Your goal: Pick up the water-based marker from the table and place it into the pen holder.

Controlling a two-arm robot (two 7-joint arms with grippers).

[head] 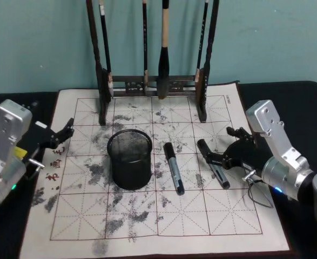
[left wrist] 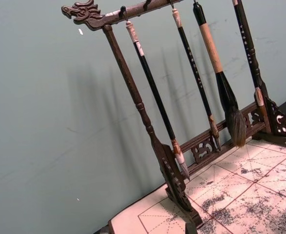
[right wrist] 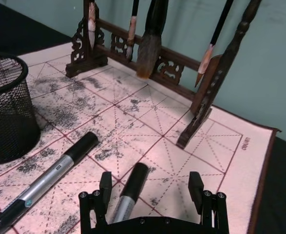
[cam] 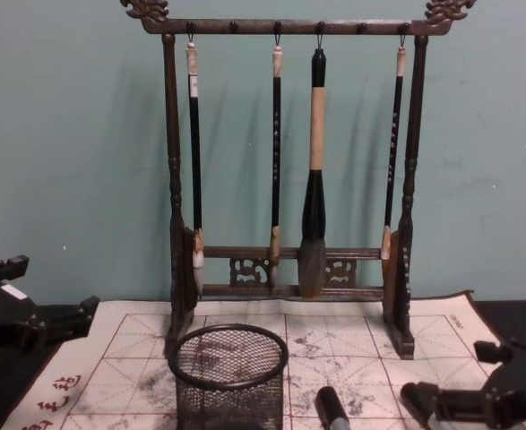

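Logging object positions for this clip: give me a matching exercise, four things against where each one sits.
1. pen holder
2. middle marker
3. right-hand marker
4. left end effector

A. between the open fingers of the right end effector
B. upright, left of both markers
C. lying free beside the pen holder
D. open, at the left edge of the mat

Pairs: 1-B, 2-C, 3-A, 4-D

the left arm (head: pixel 7 148) and right arm (head: pixel 274 143) end in boxy silver-grey housings with rounded edges. each carries a black gripper, the left gripper (head: pixel 66 133) and the right gripper (head: pixel 218 145), with two short blocky fingers (right wrist: pixel 105 183). small silver screws (right wrist: pixel 96 193) dot the right gripper's frame. a yellow tag (head: pixel 19 152) and green light (head: pixel 12 187) mark the left wrist; a blue light (head: pixel 277 190) and thin black cable (head: pixel 262 198) mark the right.
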